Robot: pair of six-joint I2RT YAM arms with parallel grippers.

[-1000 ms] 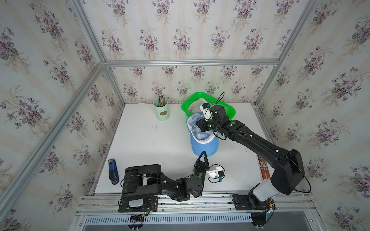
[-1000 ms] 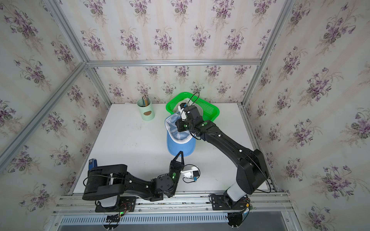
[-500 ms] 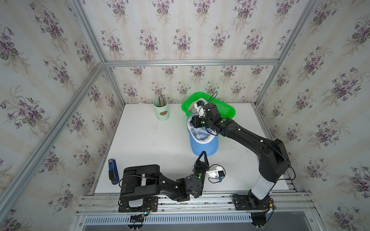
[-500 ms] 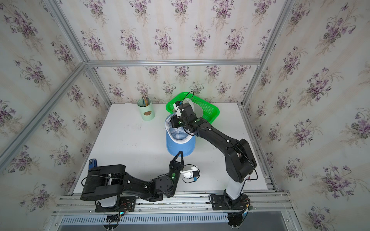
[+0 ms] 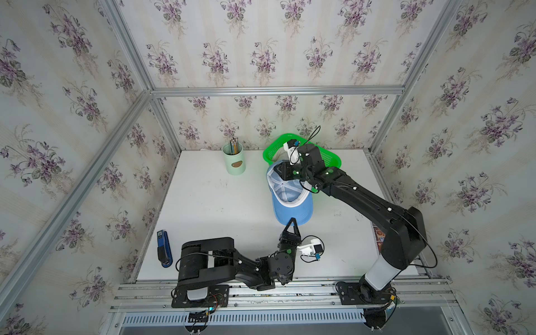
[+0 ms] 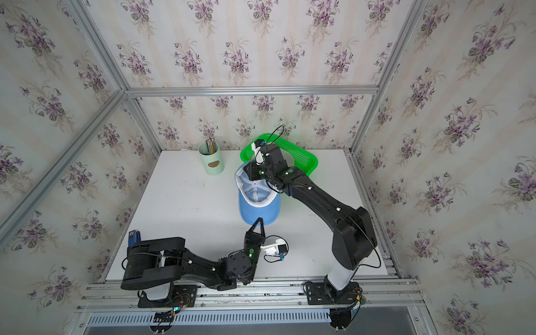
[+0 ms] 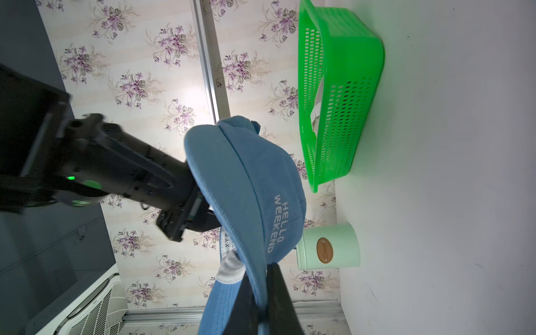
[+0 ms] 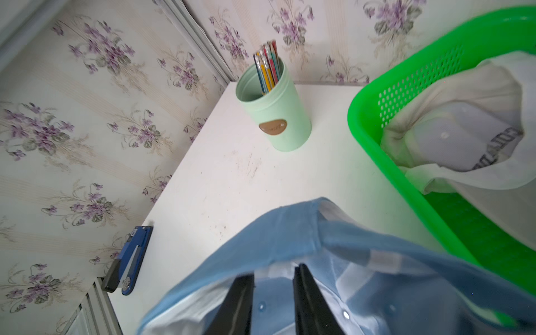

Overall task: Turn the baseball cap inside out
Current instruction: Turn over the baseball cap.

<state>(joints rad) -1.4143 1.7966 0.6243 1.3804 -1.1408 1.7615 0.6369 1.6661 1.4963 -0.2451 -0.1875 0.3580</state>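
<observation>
cap brim edge, left hand pinching

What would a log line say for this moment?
left tool: shut on cap brim | right tool: open, inside cap | cap: opening up, not yet inverted

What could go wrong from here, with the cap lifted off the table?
1. The left gripper pinches only the edge of the brim of the cap; a hard push into the crown could pull it free.
2. The right gripper sits inside the crown with its jaws apart, so it may snag the lining rather than push it through.
3. The basket and pencil cup stand close; a swing might bump them.
</observation>
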